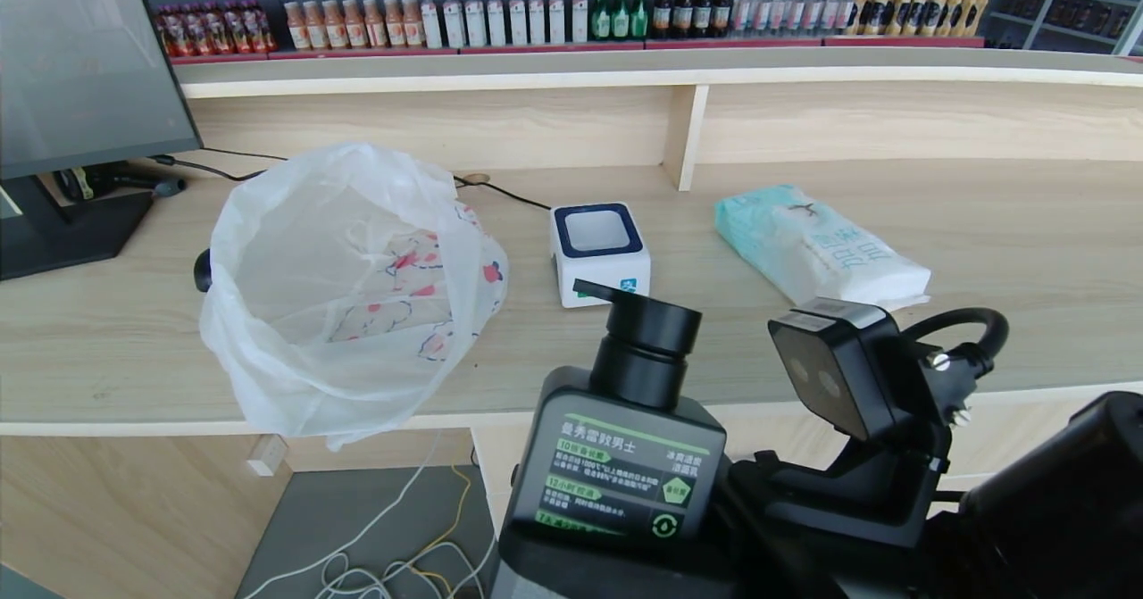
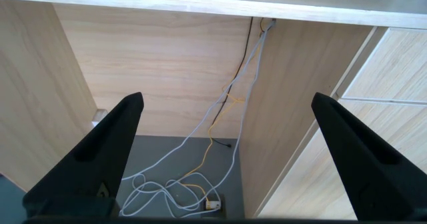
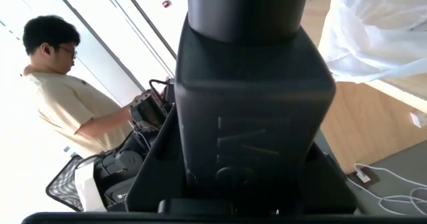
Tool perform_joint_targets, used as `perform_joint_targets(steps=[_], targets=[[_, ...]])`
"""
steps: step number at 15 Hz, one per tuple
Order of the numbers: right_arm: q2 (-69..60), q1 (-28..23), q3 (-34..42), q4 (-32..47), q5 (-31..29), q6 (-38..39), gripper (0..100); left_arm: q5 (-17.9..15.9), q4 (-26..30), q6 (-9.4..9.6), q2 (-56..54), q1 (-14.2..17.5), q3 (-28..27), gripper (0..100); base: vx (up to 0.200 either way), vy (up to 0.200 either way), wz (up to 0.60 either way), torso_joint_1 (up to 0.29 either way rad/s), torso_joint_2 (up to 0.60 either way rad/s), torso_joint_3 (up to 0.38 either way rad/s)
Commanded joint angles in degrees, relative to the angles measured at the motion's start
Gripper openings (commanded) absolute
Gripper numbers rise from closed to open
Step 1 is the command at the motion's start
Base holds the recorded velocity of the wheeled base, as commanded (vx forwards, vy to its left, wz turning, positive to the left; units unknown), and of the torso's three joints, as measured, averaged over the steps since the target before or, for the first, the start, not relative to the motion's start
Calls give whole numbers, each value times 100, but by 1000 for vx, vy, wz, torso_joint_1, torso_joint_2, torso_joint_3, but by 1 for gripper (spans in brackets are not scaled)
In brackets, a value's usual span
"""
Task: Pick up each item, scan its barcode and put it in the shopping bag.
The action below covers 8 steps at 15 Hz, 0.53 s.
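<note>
A black pump bottle [image 1: 625, 438] with a green-and-white label hangs upright in front of the counter's front edge, with my right gripper [image 1: 714, 528] shut on its lower body. The right wrist view has the bottle [image 3: 250, 111] close up between the fingers. The white plastic shopping bag [image 1: 344, 287] stands open on the counter's left part, with printed items inside. A white barcode scanner [image 1: 598, 251] with a blue-rimmed window sits mid-counter, just beyond the bottle's pump. A pale green tissue pack [image 1: 813, 246] lies to the right. My left gripper [image 2: 227, 101] is open below counter level.
A monitor on a black stand [image 1: 71, 90] occupies the counter's far left. An upright wooden divider [image 1: 683, 135] rises behind the scanner. Cables [image 2: 200, 184] lie on the grey floor under the counter. Shelves of bottles [image 1: 571, 14] line the back.
</note>
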Motion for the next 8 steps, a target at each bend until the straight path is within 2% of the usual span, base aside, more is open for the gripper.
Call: perform_joint_targets(steps=[1, 5, 8], targets=[[10, -32, 98, -116, -56, -142, 0, 0, 0, -3, -2, 5, 0, 100, 0, 0, 0, 0, 0, 0], [-26, -164, 608, -257, -338, -863, 0, 0, 0, -3, -2, 5, 0, 100, 0, 0, 0, 0, 0, 0], [-43, -190, 669, -274, -997, -1135, 0, 0, 0, -3, -2, 5, 0, 100, 0, 0, 0, 0, 0, 0]])
